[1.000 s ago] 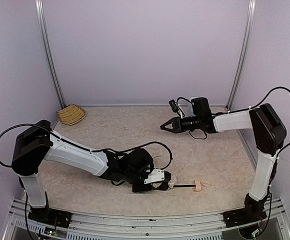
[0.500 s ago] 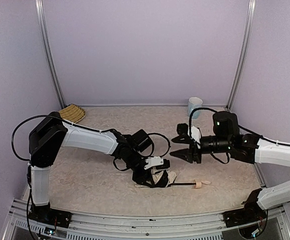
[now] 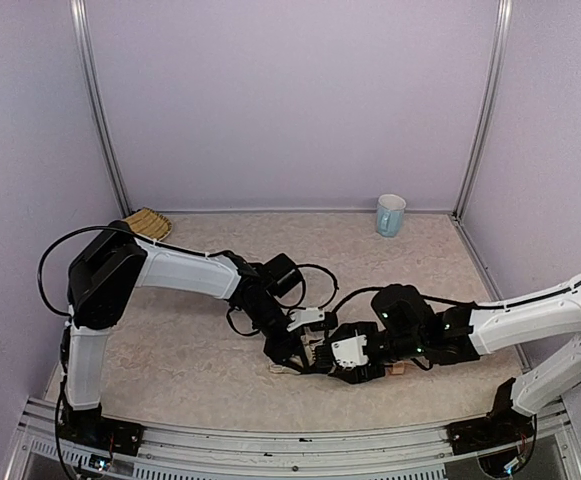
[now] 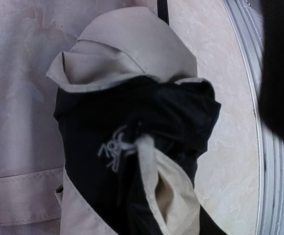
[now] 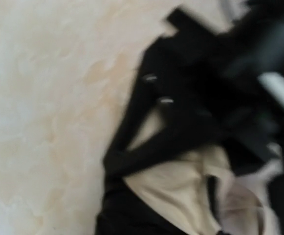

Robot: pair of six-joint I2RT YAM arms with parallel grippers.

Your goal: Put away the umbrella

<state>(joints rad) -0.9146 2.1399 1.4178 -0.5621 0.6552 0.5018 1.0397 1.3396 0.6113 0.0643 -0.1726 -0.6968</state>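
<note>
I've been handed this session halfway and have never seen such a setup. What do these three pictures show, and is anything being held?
Two robot arms, left and right, are bolted at the near edge of the table. The wide picture looks down from above and behind them. Each close-up comes from a camera on one wrist. On the table lie a folded cream umbrella, its tan handle pointing right, a straw basket at the back left and a mug at the back right. The left gripper is down on the umbrella's cloth, with the right gripper close beside it. The left one most likely grips the cloth; the right one is opening and holds nothing.
</note>
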